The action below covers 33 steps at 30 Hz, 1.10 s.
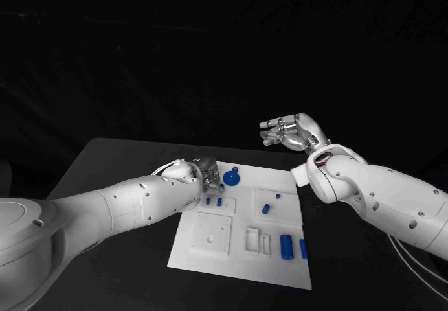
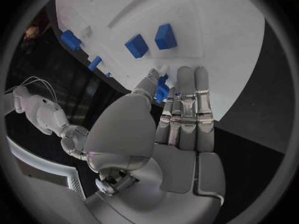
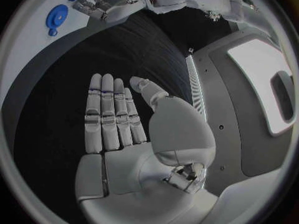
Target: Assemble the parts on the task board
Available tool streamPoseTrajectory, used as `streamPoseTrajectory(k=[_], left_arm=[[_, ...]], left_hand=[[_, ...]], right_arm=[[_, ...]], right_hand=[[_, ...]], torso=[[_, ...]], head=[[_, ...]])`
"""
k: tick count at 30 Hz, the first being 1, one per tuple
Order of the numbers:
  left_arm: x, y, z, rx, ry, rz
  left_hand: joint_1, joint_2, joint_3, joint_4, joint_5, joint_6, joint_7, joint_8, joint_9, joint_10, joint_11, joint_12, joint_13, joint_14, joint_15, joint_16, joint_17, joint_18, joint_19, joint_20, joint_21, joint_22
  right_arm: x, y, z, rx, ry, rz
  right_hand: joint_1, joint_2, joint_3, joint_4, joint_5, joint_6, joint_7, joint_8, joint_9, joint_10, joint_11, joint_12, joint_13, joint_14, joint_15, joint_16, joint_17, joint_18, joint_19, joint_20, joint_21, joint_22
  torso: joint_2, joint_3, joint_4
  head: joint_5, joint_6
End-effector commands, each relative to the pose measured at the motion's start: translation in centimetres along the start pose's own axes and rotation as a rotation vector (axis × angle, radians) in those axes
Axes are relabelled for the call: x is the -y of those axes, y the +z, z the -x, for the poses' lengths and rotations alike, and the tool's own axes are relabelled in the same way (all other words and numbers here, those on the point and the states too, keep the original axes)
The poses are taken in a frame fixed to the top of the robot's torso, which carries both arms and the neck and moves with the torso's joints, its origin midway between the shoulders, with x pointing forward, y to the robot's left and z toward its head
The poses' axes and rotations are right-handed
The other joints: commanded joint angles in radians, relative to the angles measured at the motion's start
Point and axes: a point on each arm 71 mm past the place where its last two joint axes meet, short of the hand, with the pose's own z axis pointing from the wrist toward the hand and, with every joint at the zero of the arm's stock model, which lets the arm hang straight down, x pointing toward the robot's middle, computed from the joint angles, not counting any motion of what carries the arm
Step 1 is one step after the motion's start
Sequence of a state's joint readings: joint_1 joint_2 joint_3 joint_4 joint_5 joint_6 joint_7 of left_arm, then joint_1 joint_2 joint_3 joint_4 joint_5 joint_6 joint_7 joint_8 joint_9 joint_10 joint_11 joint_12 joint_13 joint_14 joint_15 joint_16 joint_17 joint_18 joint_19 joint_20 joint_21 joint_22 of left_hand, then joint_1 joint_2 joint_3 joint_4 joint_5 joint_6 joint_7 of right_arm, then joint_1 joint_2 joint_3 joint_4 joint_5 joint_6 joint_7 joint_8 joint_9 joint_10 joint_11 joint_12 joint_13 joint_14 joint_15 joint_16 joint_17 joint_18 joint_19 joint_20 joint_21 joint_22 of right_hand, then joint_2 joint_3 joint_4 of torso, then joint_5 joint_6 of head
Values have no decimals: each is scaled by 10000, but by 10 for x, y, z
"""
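We observe the white rectangular task board (image 1: 238,259) lying flat on the black tabletop (image 1: 112,162). The left robot hand (image 1: 193,175) rests over the board's far left corner. In the left wrist view its fingers (image 2: 187,104) lie straight and close together, and a small blue part (image 2: 162,88) sits between them and the thumb; we cannot tell whether it is actually pinched. The right robot hand (image 1: 291,133) is raised beyond the board's far edge, well apart from it, and holds nothing; its fingers (image 3: 109,114) are extended with the thumb set apart. On the board we note a blue round disc-shaped part (image 1: 232,176) near the left robot hand, two small blue blocks (image 1: 213,202), a short blue peg (image 1: 266,208) and two blue cylinders (image 1: 291,247) lying on their sides near the right edge.
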<state>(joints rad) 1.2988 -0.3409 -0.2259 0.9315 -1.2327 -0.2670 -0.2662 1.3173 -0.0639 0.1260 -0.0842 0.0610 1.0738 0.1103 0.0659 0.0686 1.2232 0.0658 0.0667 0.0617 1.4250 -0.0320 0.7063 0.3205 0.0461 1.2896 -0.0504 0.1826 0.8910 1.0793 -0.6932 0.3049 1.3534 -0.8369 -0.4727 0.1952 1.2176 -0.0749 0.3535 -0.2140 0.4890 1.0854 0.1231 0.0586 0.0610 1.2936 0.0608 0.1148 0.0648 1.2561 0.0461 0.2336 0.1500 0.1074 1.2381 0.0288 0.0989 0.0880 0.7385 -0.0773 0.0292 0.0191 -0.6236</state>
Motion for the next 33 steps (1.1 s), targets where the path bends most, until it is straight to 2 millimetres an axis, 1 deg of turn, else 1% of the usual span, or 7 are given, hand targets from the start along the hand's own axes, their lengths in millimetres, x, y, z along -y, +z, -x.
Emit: streamPoseTrajectory(k=[1, 8, 12, 15, 19, 26, 33], left_arm=[[6, 0, -7, -100, 56, -376], [13, 0, -10, -130, 80, -663], [15, -1, -11, -139, 120, -748], [15, 0, -11, -136, 156, -763], [15, 0, -11, -173, 190, -752], [14, 0, -13, -263, 335, -701], [13, 1, -14, -292, 408, -658]], left_hand=[[44, 105, 92, -126, 39, 100, -2, 0, -1, 73, -25, -67, -17, -101, 7, 78, -31, 148, -130, 4, 58, 166], [13, 16, 67, -218, 16, 142, -7, -1, -2, -5, -1, -66, -16, -109, 22, 112, -72, 160, -184, 23, 66, 334], [32, 35, 38, -245, 15, 161, -14, -4, -2, 4, -9, -67, -16, -73, 9, 268, -41, 175, -137, 10, 110, 491], [53, 73, 69, -283, 18, 207, -34, -6, -3, 6, -14, -71, -19, -89, -8, 640, 88, 186, -120, -9, 202, 698], [74, 143, 167, -327, 18, 270, -49, -5, -3, 21, -34, -69, -19, -93, -34, 1282, 289, 219, -60, -42, 414, 1061], [118, 252, 606, -475, 3, 370, -63, -11, -7, -4, -39, -73, -22, -195, -54, 2176, 409, 322, -118, -57, 861, 1910], [181, 373, 1247, -618, -81, 563, -95, 2, 2, 63, -72, -76, -25, -215, -78, 2366, 321, 365, -199, -80, 1010, 2356]], right_arm=[[-1, 0, -2, -203, 66, 44], [-1, 0, -3, -229, 64, 26], [-1, 0, -3, -247, 67, 17], [-1, 0, -3, -258, 69, 11], [0, 0, -3, -276, 70, -4], [0, 0, -3, -300, 71, -29], [1, 0, -4, -332, 80, -41]], right_hand=[[-49, 94, -37, -27, 70, -8, 43, 33, 11, -52, 24, -54, -12, -97, 13, 49, -21, -148, -16, 36, 80, -23], [-49, 94, -37, -27, 70, -8, 43, 33, 11, -52, 24, -54, -12, -97, 13, 49, -21, -148, -16, 36, 80, -23], [-45, 95, -38, -31, 68, -8, 44, 32, 11, -53, 24, -54, -12, -98, 13, 51, -23, -148, -19, 36, 86, -29], [-33, 98, -42, -44, 62, -7, 46, 31, 11, -56, 25, -52, -13, -100, 12, 59, -30, -150, -28, 35, 104, -47], [-33, 98, -42, -44, 62, -7, 46, 31, 11, -56, 25, -52, -13, -100, 12, 59, -30, -150, -28, 35, 104, -47], [-33, 98, -42, -44, 62, -7, 46, 31, 11, -56, 25, -52, -13, -100, 12, 59, -30, -150, -28, 35, 104, -47], [-40, 107, -54, -47, 64, -9, 46, 31, 10, -61, 26, -51, -13, -107, 14, 66, -39, -151, -40, 37, 128, -70]], torso=[[-4, 2, 10], [-10, -5, 8], [-8, -4, 18], [-8, 4, 23], [-8, -7, 16], [-8, -14, 18], [-14, -14, 24]], head=[[-15, 4], [-36, 12], [-52, 19], [-63, 26], [-78, 23], [-94, 15], [-105, 10]])
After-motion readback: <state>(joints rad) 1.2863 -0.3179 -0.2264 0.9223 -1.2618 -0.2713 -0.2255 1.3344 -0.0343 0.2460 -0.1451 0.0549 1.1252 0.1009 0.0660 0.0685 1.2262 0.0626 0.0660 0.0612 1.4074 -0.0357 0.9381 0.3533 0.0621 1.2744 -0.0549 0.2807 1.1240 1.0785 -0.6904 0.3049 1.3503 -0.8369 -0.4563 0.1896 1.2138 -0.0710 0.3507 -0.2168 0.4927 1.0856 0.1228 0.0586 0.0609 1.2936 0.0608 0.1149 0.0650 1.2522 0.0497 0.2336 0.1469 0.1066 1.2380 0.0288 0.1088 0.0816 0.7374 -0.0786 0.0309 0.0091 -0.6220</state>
